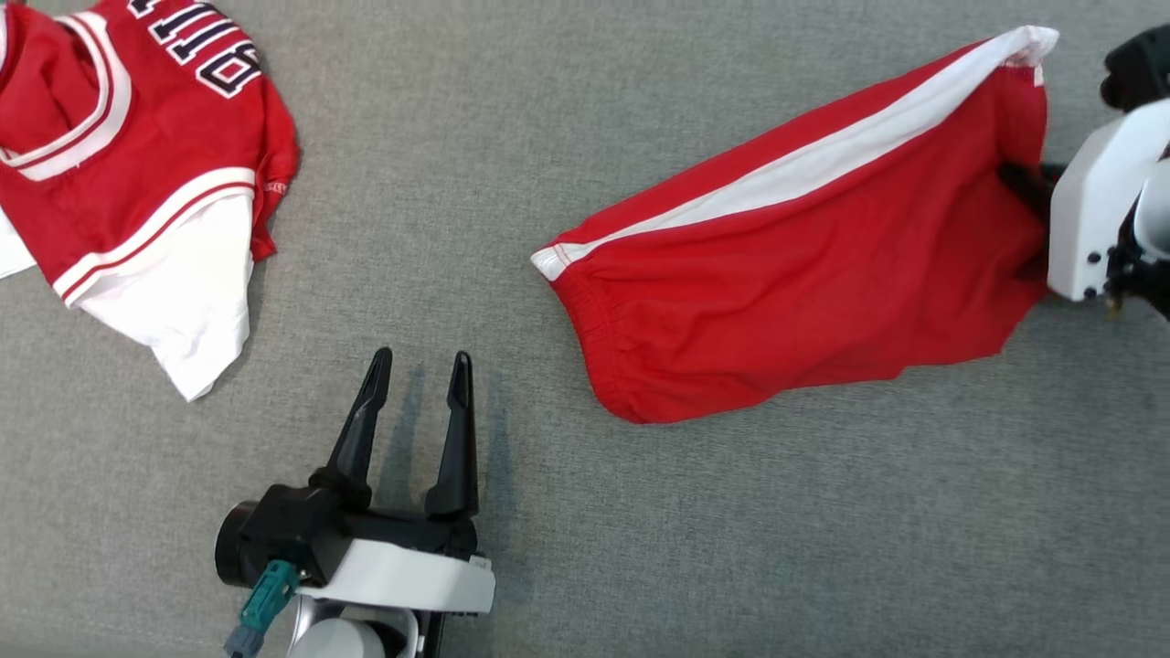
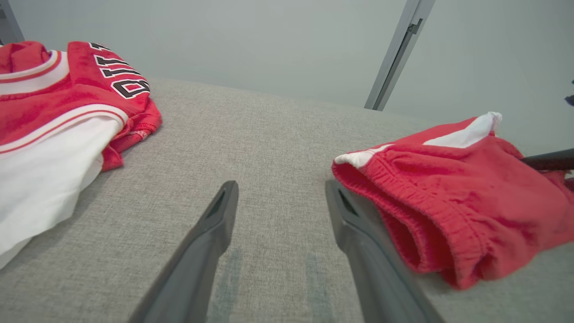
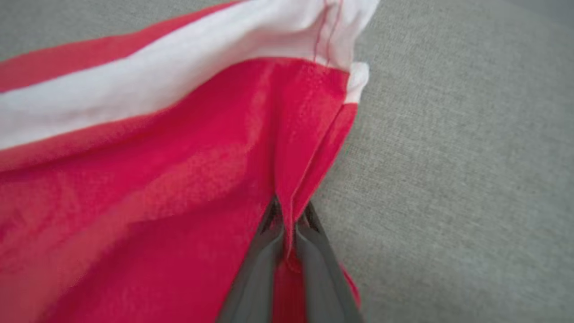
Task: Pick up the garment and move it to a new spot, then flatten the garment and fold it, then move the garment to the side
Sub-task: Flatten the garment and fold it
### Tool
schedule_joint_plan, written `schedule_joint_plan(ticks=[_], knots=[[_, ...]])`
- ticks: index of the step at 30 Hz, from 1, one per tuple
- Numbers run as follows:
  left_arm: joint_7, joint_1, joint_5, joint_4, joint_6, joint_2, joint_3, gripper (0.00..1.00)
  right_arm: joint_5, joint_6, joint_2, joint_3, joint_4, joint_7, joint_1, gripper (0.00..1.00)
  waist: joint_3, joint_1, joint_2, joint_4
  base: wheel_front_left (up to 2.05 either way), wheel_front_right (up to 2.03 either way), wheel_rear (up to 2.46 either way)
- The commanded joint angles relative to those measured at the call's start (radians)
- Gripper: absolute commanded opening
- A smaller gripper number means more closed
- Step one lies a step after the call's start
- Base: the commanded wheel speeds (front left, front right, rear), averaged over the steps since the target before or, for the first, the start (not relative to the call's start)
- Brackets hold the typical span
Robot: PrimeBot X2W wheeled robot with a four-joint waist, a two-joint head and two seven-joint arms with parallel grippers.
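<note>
Right pincer (image 3: pixel 289 211): clenched on a fold of red fabric at the leg-hem edge of the garment, a pair of red shorts (image 3: pixel 157 179). The cloth is nipped between the two dark fingers and gathers into a ridge running up from them.

In the head view the right pincer (image 1: pixel 1019 183) enters from the right edge and meets the shorts (image 1: pixel 804 265) at their right end. The shorts lie stretched across the right half of the grey tabletop (image 1: pixel 548 548). Their white side stripe (image 1: pixel 823 155) runs along the far edge. The elastic waistband (image 1: pixel 585 311) points toward the middle of the tabletop.

Left pincer (image 1: pixel 420 361): released, fingers spread, nothing between them. It sits over bare tabletop near the front edge. It is apart from the shorts, though its right finger lies close to the waistband in the left wrist view.

A red and white jersey (image 1: pixel 155 146) with dark lettering lies crumpled at the far left, well apart from the shorts.
</note>
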Motion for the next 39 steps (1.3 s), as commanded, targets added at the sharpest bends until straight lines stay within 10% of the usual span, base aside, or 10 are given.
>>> schedule_joint_plan(ticks=[1,10,20,26,33,39], knots=[[-0.001,0.022,0.011,0.010,-0.023,-0.006,0.016,1.00,0.020,0.000,-0.001,-0.002,0.006,-0.001,0.055,0.00,-0.029,0.0000,0.0000,-0.026,0.00,0.00,0.00],[-0.002,0.147,0.072,0.055,-0.121,-0.025,0.118,1.00,0.156,0.000,-0.043,-0.111,-0.051,-0.085,0.256,0.00,-0.190,0.0000,0.0000,-0.140,0.00,0.00,0.00],[-0.002,0.217,0.096,0.075,-0.179,-0.041,0.169,1.00,0.185,0.000,-0.112,-0.318,0.077,-0.180,0.402,0.00,-0.284,0.0000,0.0000,-0.158,0.00,0.00,0.00],[-0.002,0.262,0.085,0.077,-0.183,-0.050,0.161,1.00,0.156,0.000,-0.136,-0.370,-0.047,-0.192,0.444,0.00,-0.310,0.0000,0.0000,-0.153,0.00,0.00,0.00],[-0.002,0.254,0.062,0.074,-0.174,-0.051,0.123,1.00,0.077,0.000,-0.028,-0.282,-0.312,-0.076,0.471,0.00,-0.295,0.0000,0.0000,-0.158,0.00,0.00,0.00],[-0.002,0.201,0.059,0.098,-0.174,-0.050,0.083,1.00,-0.043,0.000,0.188,-0.255,-0.264,-0.028,0.397,0.00,-0.271,0.0000,0.0000,-0.131,0.00,0.00,0.00]])
